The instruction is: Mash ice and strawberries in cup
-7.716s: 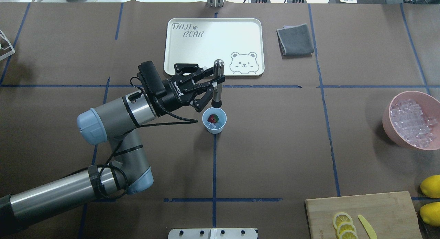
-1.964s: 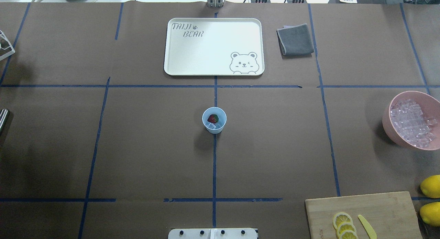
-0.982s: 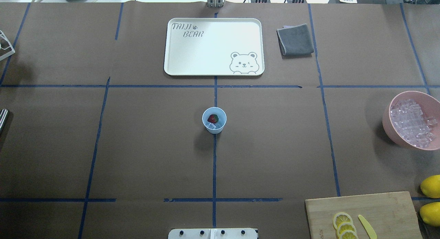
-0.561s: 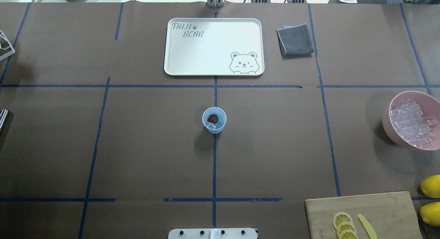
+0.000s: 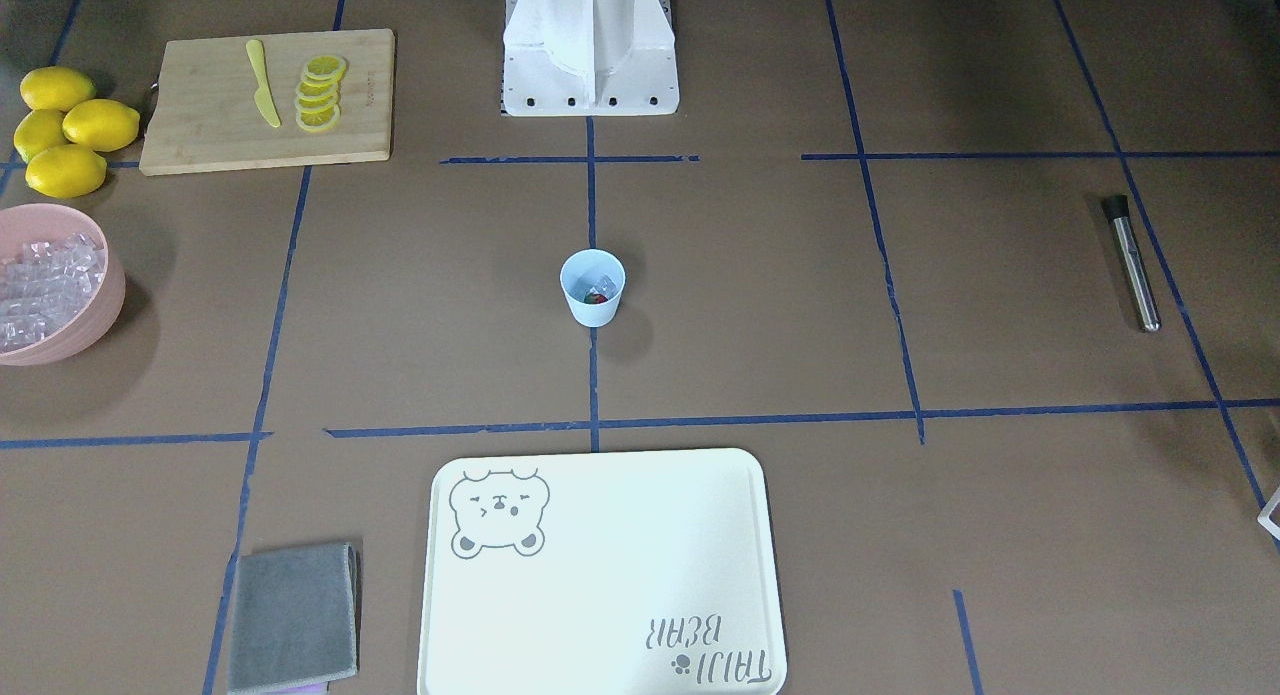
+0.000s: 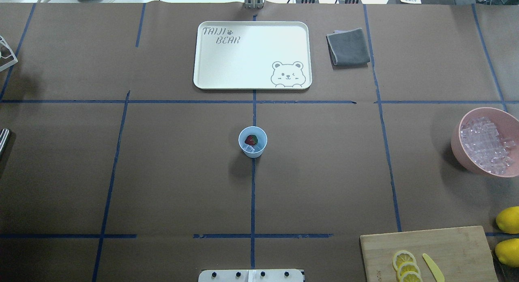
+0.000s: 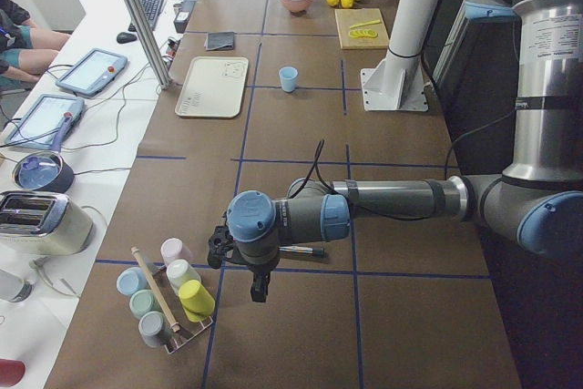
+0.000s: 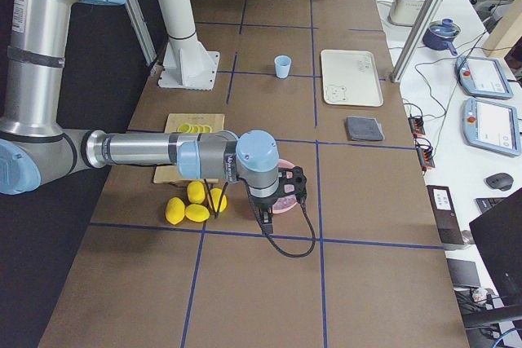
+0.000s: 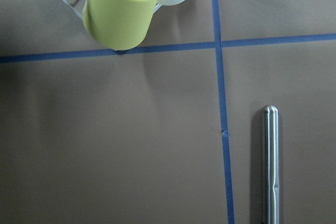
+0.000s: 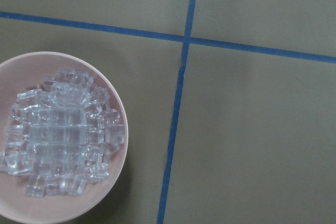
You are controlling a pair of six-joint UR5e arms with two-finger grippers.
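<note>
A brown paper-covered worktop [image 5: 750, 305] crossed by blue tape lines fills the front-facing view. Near its middle a small light blue plastic cup [image 5: 592, 313] stands upright on a tape line. Inside it lie a small red strawberry lump [image 5: 596, 298] and clear ice cubes [image 5: 604, 281]. Far to the right a slim steel rod with a black end [image 5: 1133, 265] lies flat, well apart from the cup. At the left edge sits a wide pink bowl [image 5: 95, 320] heaped with more clear cubes. A cream rectangular tray with a bear drawing [image 5: 600, 595] lies in the near part.

From overhead, the cup stands in the centre, with the berry on the far side of its interior and the ice on the near side.

In the left side view, the near arm reaches low. Its left tool [image 7: 258, 294] points down beside a rack of pastel cups [image 7: 168, 302]. Its fingers are spread.

In the right side view, the right tool [image 8: 265, 219] hangs by the pink bowl, near yellow lemons [image 8: 189, 205]. Its fingers are spread too.

The left wrist view shows the rod lying beside a tape line. The right wrist view shows the bowl of cubes at lower left.
</note>
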